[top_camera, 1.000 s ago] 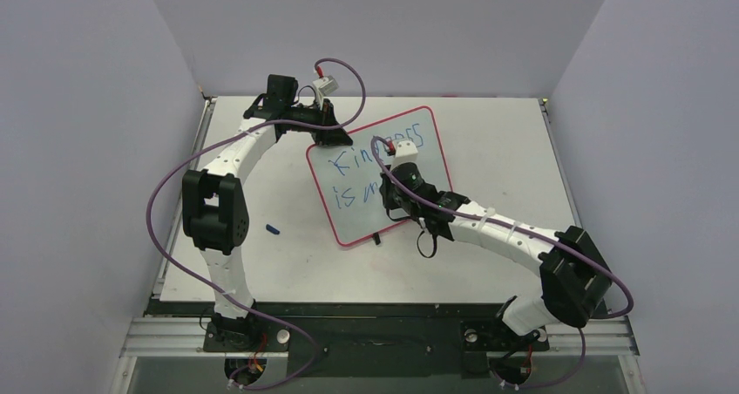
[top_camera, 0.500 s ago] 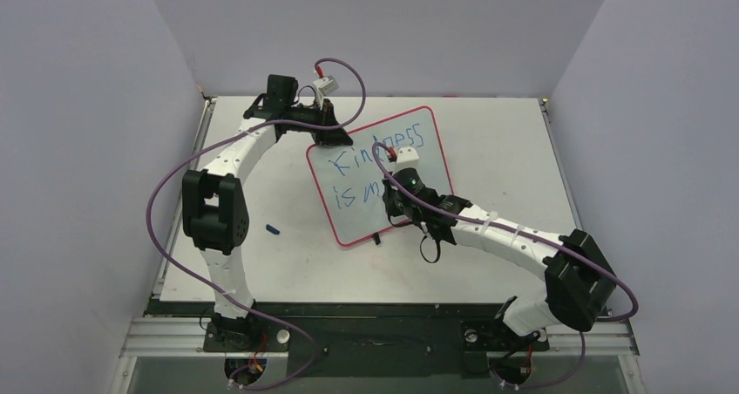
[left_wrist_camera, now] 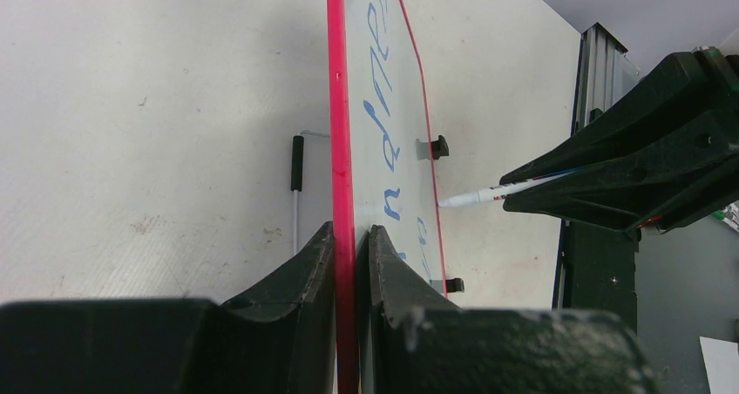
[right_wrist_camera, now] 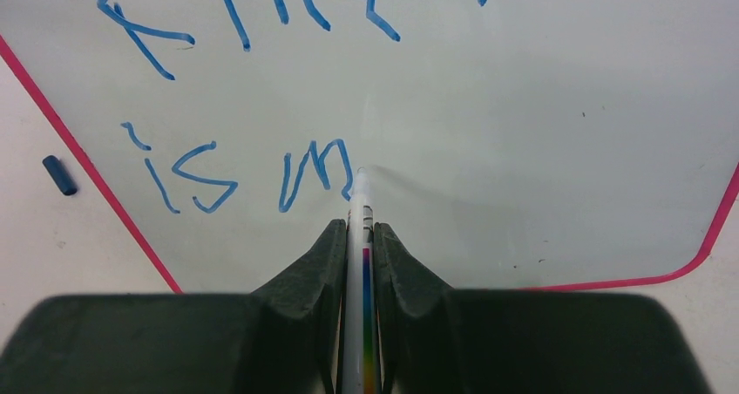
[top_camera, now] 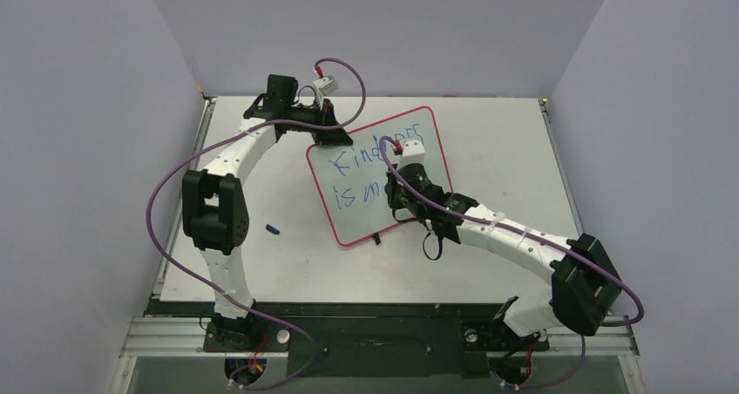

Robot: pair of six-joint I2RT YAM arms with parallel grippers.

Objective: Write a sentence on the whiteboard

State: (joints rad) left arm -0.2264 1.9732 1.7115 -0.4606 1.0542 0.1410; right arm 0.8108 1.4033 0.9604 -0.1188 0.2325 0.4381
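Observation:
The whiteboard (top_camera: 353,198), white with a thin red rim, lies tilted on the table. Blue letters (top_camera: 349,161) read "Kindness" above "is m" (right_wrist_camera: 235,172). My left gripper (top_camera: 334,131) is shut on the board's far rim (left_wrist_camera: 344,193), one finger on each side. My right gripper (top_camera: 398,195) is shut on a white marker (right_wrist_camera: 360,237). Its tip (right_wrist_camera: 361,175) hovers just off the board, just right of the "m". The marker also shows in the left wrist view (left_wrist_camera: 488,195). Two small black clips (left_wrist_camera: 440,147) sit on the board's near edge.
A small blue marker cap (top_camera: 273,230) lies on the table left of the board, also in the right wrist view (right_wrist_camera: 59,174). A thin black-handled rod (left_wrist_camera: 297,163) lies under the board's edge. Grey walls enclose the table on three sides.
My right gripper with the marker has shifted slightly right and away along the second line. The left arm and the board have not moved.

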